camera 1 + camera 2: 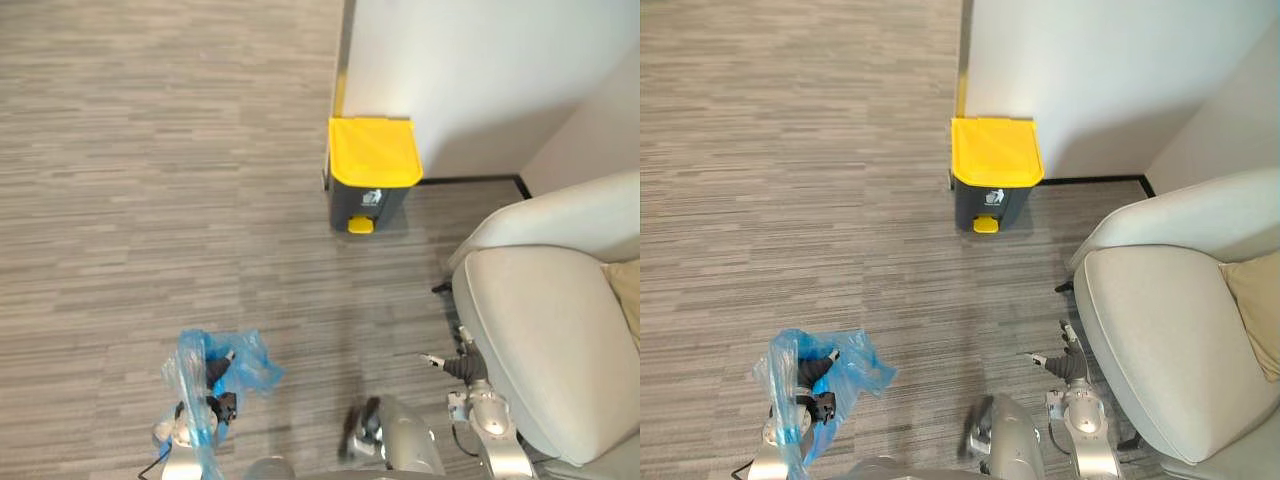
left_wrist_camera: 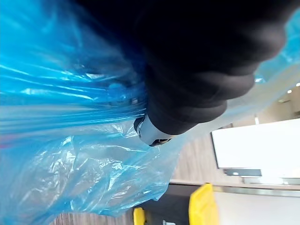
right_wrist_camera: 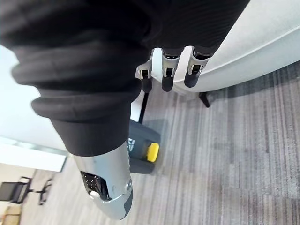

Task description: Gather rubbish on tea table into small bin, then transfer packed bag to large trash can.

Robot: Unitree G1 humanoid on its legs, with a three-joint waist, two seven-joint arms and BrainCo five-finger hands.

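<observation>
- Holds bag (image 1: 255, 368) in left hand (image 1: 216, 372), low on the robot's left, over floor (image 1: 150, 180).
- Clenches left fingers (image 1: 819, 368) into the bunched film, as far as can be made out through it.
- Lays the bag's long axis roughly along the left forearm, with a loose flap fanning toward the robot's right.
- Thin, translucent blue plastic, glossy and heavily creased, wrapped close over the dark wrist cover in the left wrist view.
- Hangs right hand (image 1: 1072, 367) just beside armchair (image 1: 540, 330), with fingers (image 3: 166, 78) released and nearly straight, grasping nothing.
- Faces bin (image 1: 370, 195) well ahead, set against wall (image 1: 480, 70) at its corner.
- Boxy dark grey body there, flat yellow lid shut, small yellow pedal pointing back toward the robot.
- Pale, smooth, rounded seat and back on the armchair, with tan cushion (image 1: 1250, 305) at its far side.
- Grey, finely streaked planks underfoot.
</observation>
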